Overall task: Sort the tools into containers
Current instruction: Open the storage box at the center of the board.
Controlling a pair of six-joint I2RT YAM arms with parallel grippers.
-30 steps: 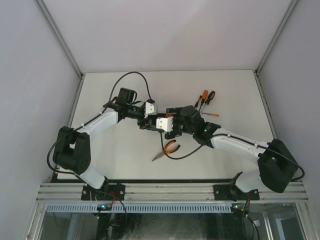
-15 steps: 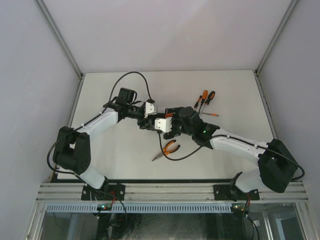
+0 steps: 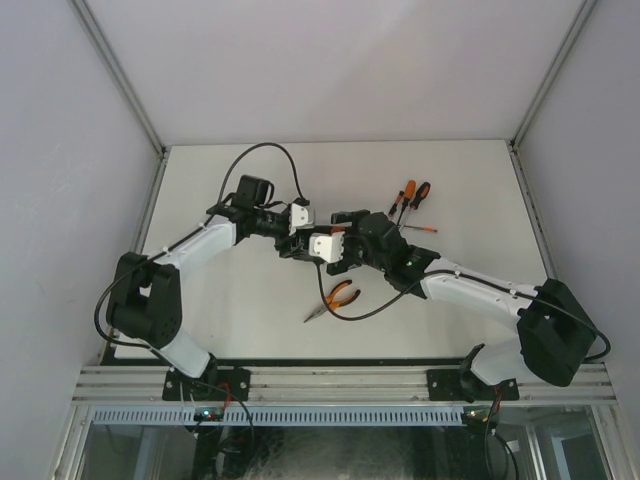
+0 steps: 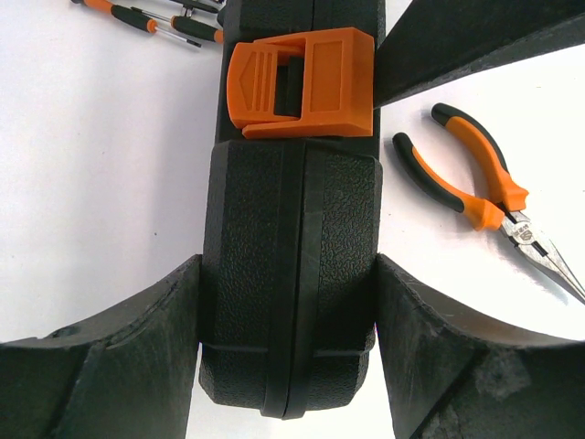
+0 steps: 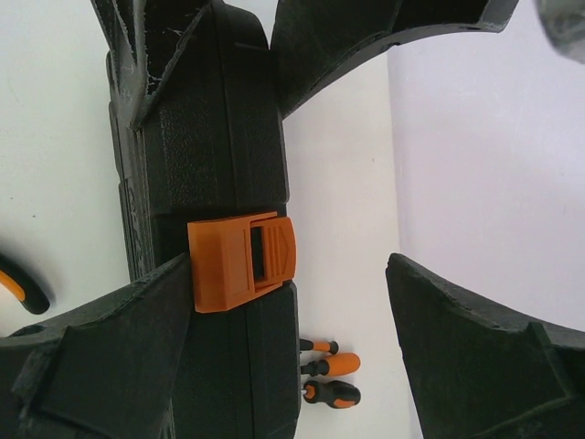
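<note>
The black tool case (image 4: 292,238) is closed and stands on its edge, its orange latch (image 4: 302,82) fastened. My left gripper (image 4: 288,338) is shut on the case, one finger pressed against each flat side. My right gripper (image 5: 292,302) is open around the latch side. Its left finger (image 5: 110,366) lies against the case by the latch (image 5: 242,259), and its right finger (image 5: 484,357) stands well clear. Orange-handled pliers (image 3: 338,296) lie on the table in front of the case. Several screwdrivers (image 3: 408,195) lie behind it to the right.
The white table (image 3: 230,300) ends at grey walls on three sides. My two arms meet over its middle, with a black cable looping near the pliers (image 4: 475,183). The screwdrivers (image 5: 334,380) lie to the right of the table's middle.
My right gripper has risen slightly. The left arm, the case and the loose tools have not moved.
</note>
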